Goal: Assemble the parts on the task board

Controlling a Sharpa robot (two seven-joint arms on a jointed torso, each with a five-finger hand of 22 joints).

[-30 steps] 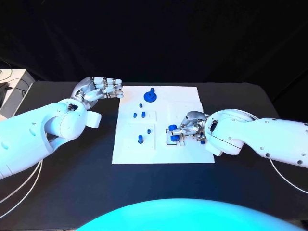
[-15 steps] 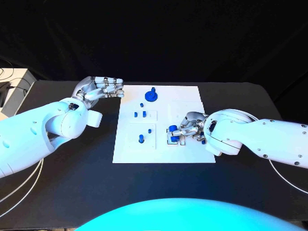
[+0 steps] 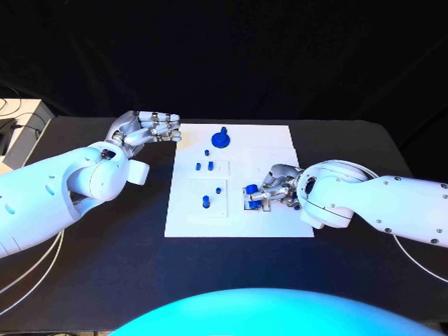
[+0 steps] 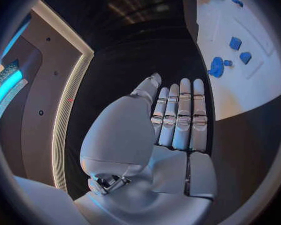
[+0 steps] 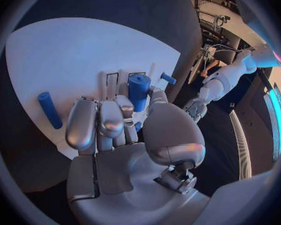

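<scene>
barely anything's changing since a second ago: right hand (image 3: 276, 189) is still pinching a blue peg (image 5: 138, 90) at the white board's (image 3: 285, 224) 4 o'clock fixture, so it's still seating. left hand (image 3: 148, 129) is idling partly open, holding nothing.

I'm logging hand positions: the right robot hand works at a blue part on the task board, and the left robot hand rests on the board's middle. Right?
Not quite. In the head view the left robot hand sits at the task board's far left corner, not its middle. The right robot hand is at the blue part, as you said.
</scene>
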